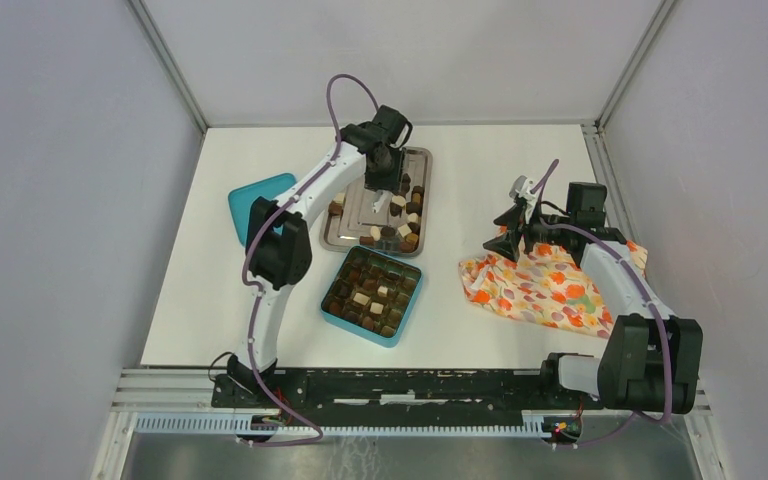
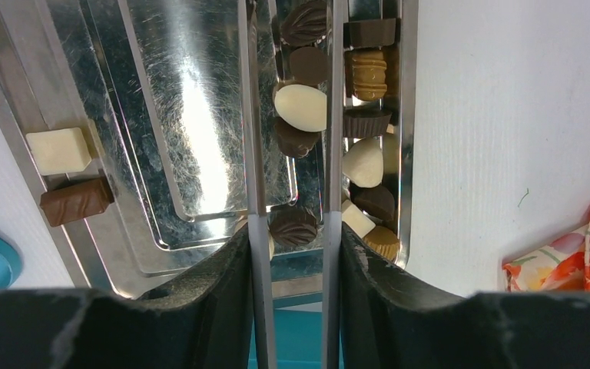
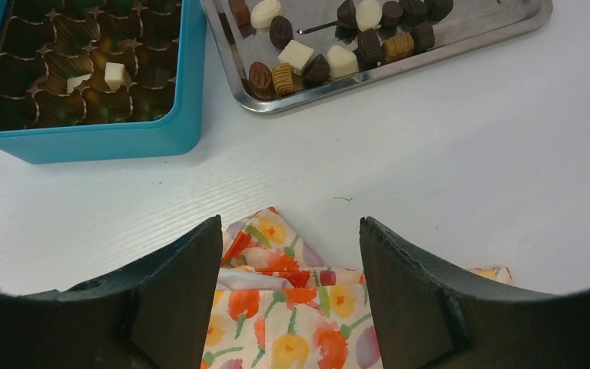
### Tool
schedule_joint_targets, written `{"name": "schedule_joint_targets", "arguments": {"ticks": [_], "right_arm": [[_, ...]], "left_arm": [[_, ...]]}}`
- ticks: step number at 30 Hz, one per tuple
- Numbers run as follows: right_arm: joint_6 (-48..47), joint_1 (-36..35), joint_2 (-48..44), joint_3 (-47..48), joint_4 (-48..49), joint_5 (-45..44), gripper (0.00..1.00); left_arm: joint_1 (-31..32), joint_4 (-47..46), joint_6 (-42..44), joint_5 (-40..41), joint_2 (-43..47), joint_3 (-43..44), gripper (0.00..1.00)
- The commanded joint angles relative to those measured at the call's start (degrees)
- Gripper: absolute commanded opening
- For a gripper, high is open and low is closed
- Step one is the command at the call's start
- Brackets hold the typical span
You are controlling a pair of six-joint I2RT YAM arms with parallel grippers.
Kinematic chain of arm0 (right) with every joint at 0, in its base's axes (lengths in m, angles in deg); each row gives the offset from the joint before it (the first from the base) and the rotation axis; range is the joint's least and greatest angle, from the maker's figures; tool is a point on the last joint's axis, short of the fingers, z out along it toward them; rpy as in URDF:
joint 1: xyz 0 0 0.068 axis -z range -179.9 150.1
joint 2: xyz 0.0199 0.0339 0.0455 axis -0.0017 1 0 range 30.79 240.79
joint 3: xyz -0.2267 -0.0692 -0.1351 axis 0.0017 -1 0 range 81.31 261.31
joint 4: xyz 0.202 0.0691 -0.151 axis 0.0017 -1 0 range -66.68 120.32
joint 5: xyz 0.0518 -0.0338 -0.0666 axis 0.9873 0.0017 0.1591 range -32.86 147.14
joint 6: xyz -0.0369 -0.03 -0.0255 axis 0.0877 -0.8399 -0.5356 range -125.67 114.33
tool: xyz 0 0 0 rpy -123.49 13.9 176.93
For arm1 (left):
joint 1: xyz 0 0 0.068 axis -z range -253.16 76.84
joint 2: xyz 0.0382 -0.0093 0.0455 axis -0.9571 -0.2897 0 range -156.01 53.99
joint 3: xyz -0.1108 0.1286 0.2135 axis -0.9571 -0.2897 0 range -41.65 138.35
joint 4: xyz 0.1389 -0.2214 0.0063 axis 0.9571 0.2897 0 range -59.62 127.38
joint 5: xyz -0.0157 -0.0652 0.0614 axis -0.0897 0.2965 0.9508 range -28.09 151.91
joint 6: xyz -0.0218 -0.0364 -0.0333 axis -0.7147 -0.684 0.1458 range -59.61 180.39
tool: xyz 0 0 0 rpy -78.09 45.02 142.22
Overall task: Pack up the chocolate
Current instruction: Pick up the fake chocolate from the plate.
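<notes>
Chocolate pieces (image 1: 407, 225), dark, mid-brown and cream, lie along the right and near sides of the steel tray (image 1: 345, 228). My left gripper (image 1: 380, 190) hangs over the tray, shut on metal tongs (image 2: 250, 115) whose two blades stand apart. In the left wrist view, a cream oval piece (image 2: 301, 107) and dark pieces lie between the blades; the blade tips are out of frame. The teal compartmented box (image 1: 400, 325) holds several pieces (image 1: 365, 297). My right gripper (image 1: 520, 225) is open and empty over the orange floral cloth (image 1: 550, 285).
A teal lid (image 1: 250, 200) lies left of the tray, partly under the left arm. In the right wrist view the box (image 3: 84, 142) and tray (image 3: 461, 38) are ahead, and the cloth (image 3: 299, 315) is below the fingers. Grey walls enclose the table.
</notes>
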Motion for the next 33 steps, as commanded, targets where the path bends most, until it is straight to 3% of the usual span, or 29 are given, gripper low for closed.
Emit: {"name": "schedule_joint_targets", "arguments": {"ticks": [1, 27, 29, 33], "right_arm": [[-0.7, -0.4, -1.8, 0.3, 0.0, 1.9, 0.72], [-1.1, -0.6, -2.2, 0.2, -0.2, 1.8, 0.72], [-1.1, -0.6, -2.2, 0.2, -0.2, 1.8, 0.72], [-1.2, -0.6, -2.2, 0.2, -0.3, 1.7, 0.72]], "left_arm": [[0.4, -0.9, -2.5, -0.4, -1.6, 2.0, 0.45], [1.9, 3.1, -1.6, 0.7, -4.6, 3.8, 0.45], [1.9, 3.4, -1.4, 1.1, -4.6, 4.3, 0.4], [1.9, 3.1, -1.2, 1.1, -4.1, 5.0, 0.21]]}}
